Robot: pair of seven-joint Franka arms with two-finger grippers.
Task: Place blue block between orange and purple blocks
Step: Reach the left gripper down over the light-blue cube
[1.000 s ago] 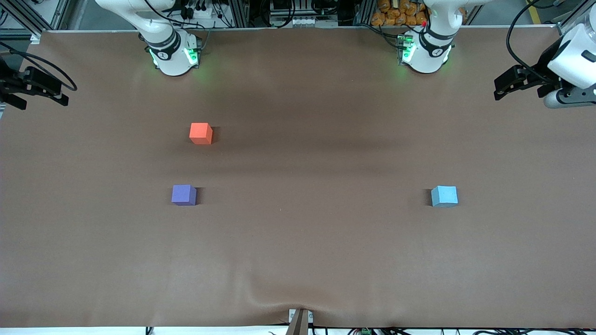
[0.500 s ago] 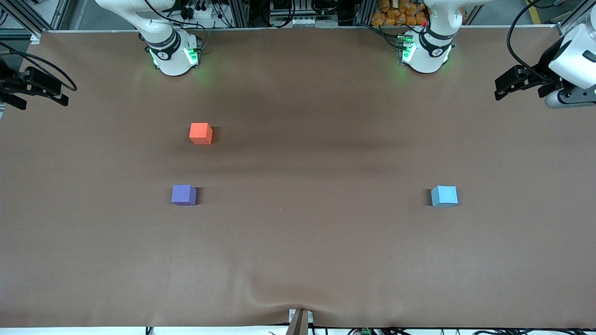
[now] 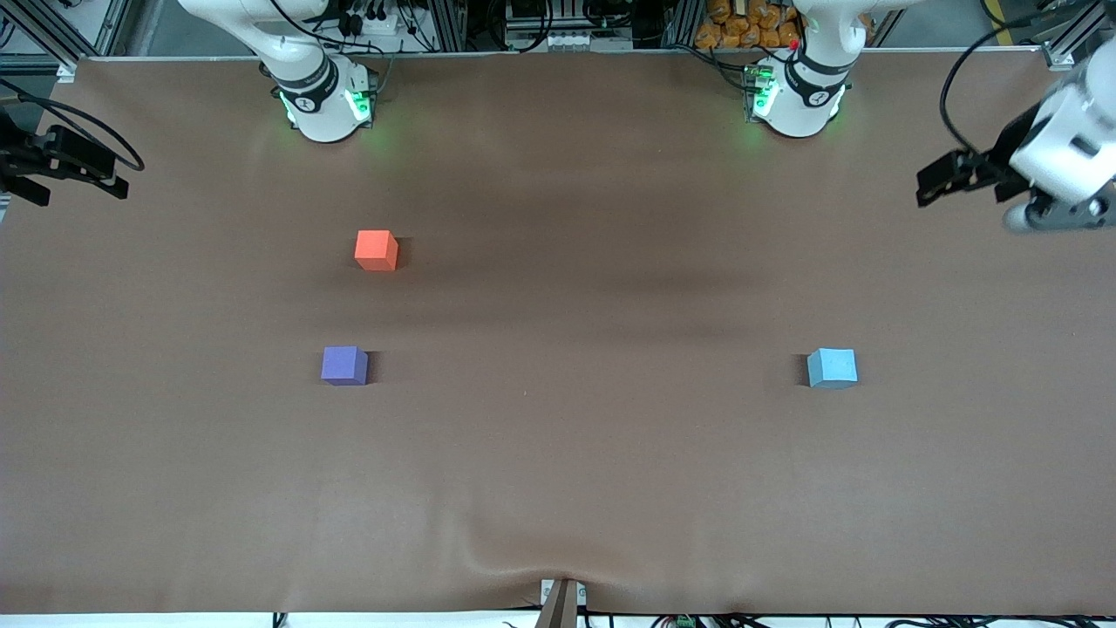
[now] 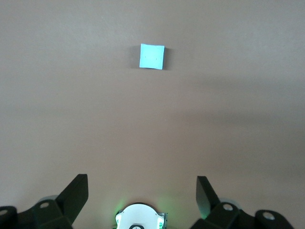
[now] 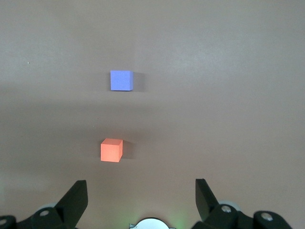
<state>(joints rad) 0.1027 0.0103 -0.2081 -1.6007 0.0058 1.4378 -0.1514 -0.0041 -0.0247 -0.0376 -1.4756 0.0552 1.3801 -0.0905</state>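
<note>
Left claw point(image 3: 937, 179) hangs spread and empty above the surface point(image 3: 593, 471) at the left arm's end. Compared with half a second ago it has dipped and tilted slightly; the blocks did not move. The blue block point(image 3: 832, 367) lies well apart from the orange block point(image 3: 377, 250) and the purple block point(image 3: 343, 365). The right claw point(image 3: 35, 170) waits, also spread. Little risk, I think: the gap between the two blocks is wide, so the fingers have room.

No text, label, brand, number or sign can be read on anything in these views.
</note>
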